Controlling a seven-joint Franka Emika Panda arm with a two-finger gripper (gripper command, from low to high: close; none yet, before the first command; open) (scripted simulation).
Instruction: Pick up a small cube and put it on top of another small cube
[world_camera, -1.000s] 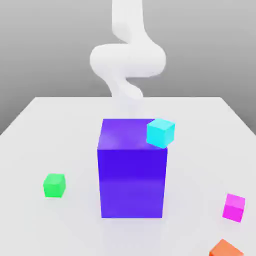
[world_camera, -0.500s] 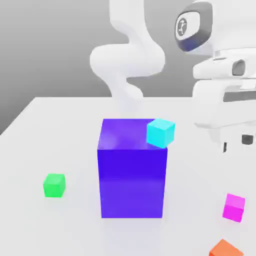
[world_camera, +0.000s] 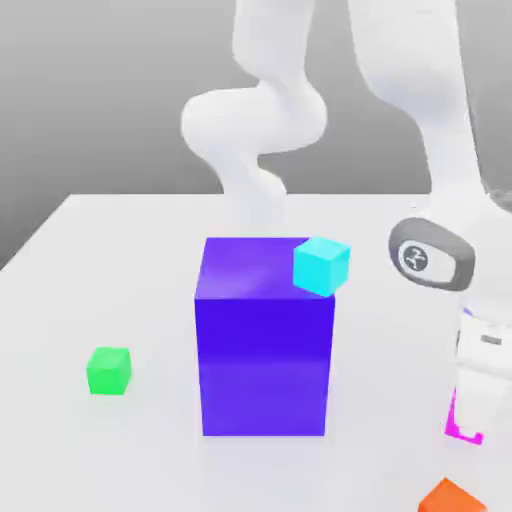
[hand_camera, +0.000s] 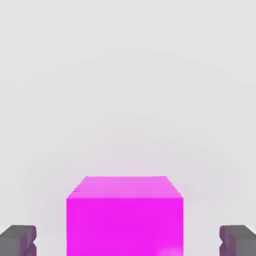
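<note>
Now that the arm has swung down on the exterior view's right, the scene looks quite different from a second ago, when only its white column stood behind the big blue-purple block (world_camera: 265, 340) and the pink cube (world_camera: 462, 428) sat in the open. From the exterior view, the gripper (world_camera: 474, 425) stands right over that pink cube on the white table (world_camera: 60, 290), hiding most of it; just a sliver of magenta shows at its base. A turquoise cube (world_camera: 322, 265) rests on the block's top corner, a green cube (world_camera: 108, 370) lies well apart at the left, and an orange cube (world_camera: 452, 497) sits near the pink one. Seen from the hand view, the pink cube (hand_camera: 125, 215) sits squarely between the two dark fingertips (hand_camera: 19, 239), which stand clear of its sides with visible gaps. So the jaws are partly open, straddling it, with nothing gripped yet. I judge the approach still under way; the squeeze, lifting and stacking remain.
</note>
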